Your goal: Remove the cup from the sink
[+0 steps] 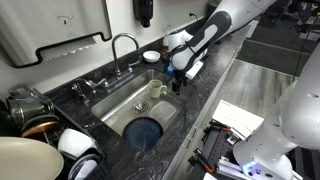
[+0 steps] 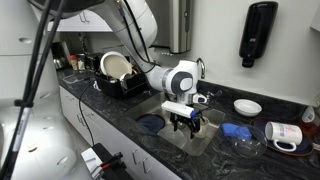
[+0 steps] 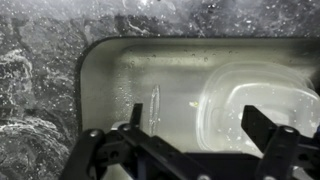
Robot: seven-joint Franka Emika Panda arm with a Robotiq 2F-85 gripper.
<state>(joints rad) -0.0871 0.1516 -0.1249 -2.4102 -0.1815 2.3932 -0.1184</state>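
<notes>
cup (image 1: 158,90): small, pale, in the sink (image 1: 122,106) corner nearest the claw, handle visible | claw (image 1: 178,84): close beside it, fingers spread wide, gripping nothing | wrist view: blurred translucent shape between fingers, unidentifiable | counter (image 1: 205,100): dark, speckled

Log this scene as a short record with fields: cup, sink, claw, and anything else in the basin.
cup: cream mug, inside the sink near a corner, not gripped
sink: steel basin set in a dark countertop
claw: open, empty, above the basin and close to the cup
also in basin: blue dish
faucet: arched, at the basin's rim
task state: cup not yet out
</notes>
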